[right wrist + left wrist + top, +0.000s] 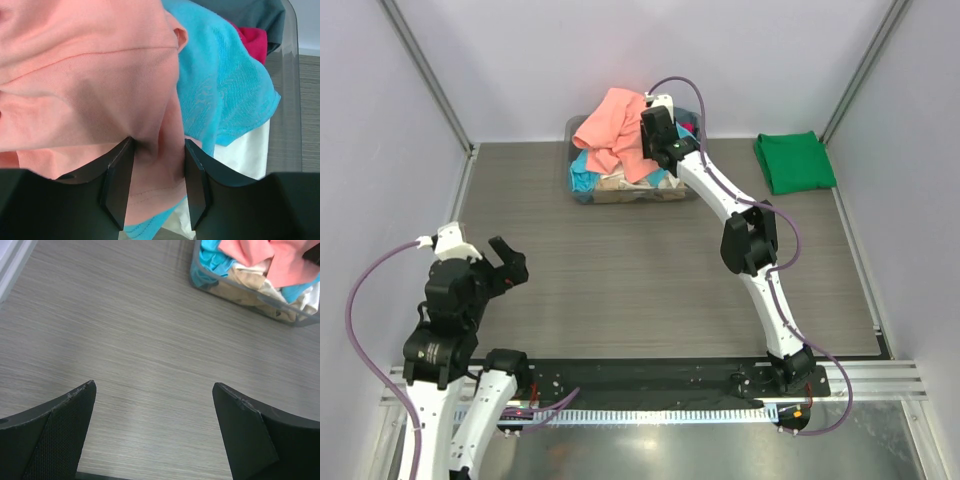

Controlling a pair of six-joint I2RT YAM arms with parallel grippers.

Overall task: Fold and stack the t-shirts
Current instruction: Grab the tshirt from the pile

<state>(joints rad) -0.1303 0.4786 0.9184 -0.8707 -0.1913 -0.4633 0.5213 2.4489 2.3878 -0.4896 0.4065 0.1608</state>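
A salmon-pink t-shirt [610, 130] is bunched on top of the pile in the grey tub [640, 196] at the back of the table. My right gripper [650, 148] is over the tub. In the right wrist view a fold of that pink shirt [85, 75] lies between its fingers, and the right gripper [157, 145] is closing on it. Under it lie a turquoise shirt [220, 85], a red one [252, 40] and a cream one [245, 150]. A folded dark green t-shirt [795, 160] lies at the back right. My left gripper [505, 262] hangs open over bare table at the near left.
In the left wrist view the tub [250, 296] sits at the upper right, with the left gripper [154, 387] well short of it. White walls close in the left, back and right sides. A dark grey cloth [240, 12] lies at the tub's far end.
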